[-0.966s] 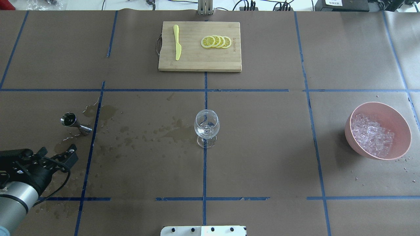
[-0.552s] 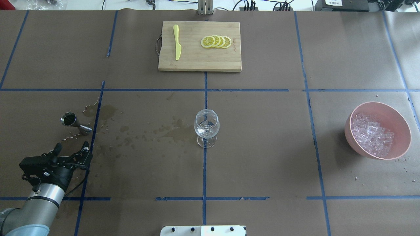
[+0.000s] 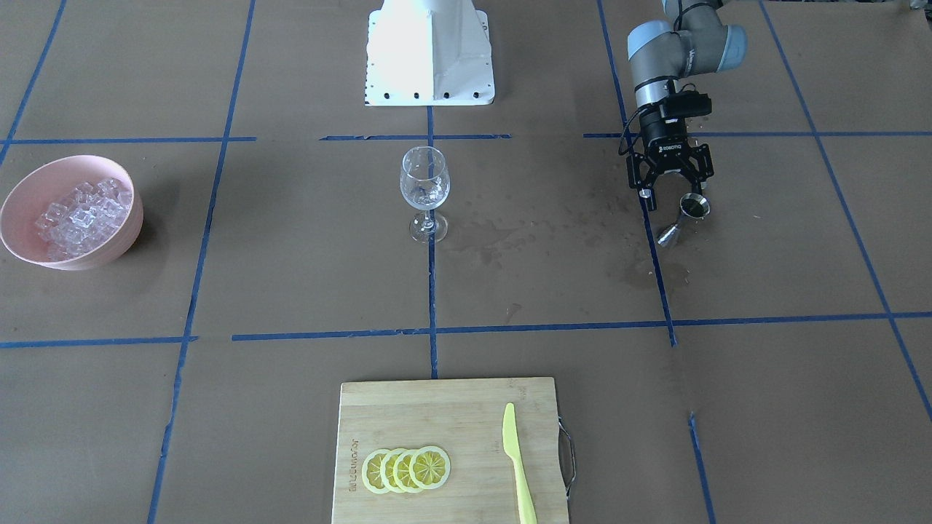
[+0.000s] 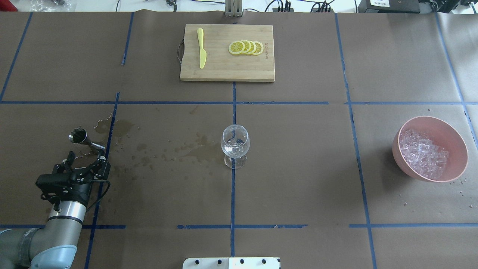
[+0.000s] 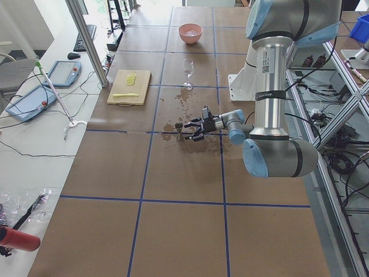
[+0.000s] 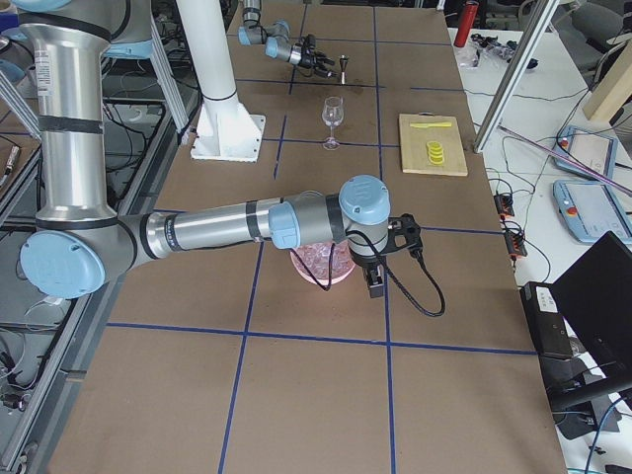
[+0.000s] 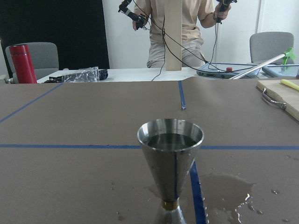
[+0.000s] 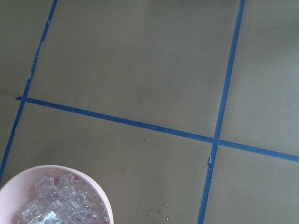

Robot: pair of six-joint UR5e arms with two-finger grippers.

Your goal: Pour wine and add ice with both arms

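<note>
A steel jigger (image 4: pixel 79 136) stands at the table's left, with clear wine (image 7: pixel 169 140) in its top cup. My left gripper (image 4: pixel 85 157) is open and empty, its jaws spread just short of the jigger (image 3: pixel 692 208). A wine glass (image 4: pixel 235 144) stands upright at the table's centre. A heap of ice (image 4: pixel 424 153) lies in a pink bowl (image 4: pixel 433 118) at the right. My right gripper (image 6: pixel 376 286) hangs over the bowl's near side in the exterior right view; it is open. Ice (image 8: pixel 51 206) shows low left in the right wrist view.
Wet spill patches (image 4: pixel 190 149) spread between the jigger and the glass. A wooden cutting board (image 4: pixel 227 73) at the back centre carries lemon slices (image 4: pixel 246 47) and a yellow knife (image 4: pixel 201 48). The white pedestal (image 3: pixel 429 51) stands at the robot's side.
My left arm has swung forward and to the right, bringing the open gripper up close in front of the jigger. The glass, the bowl and the board have not moved.
</note>
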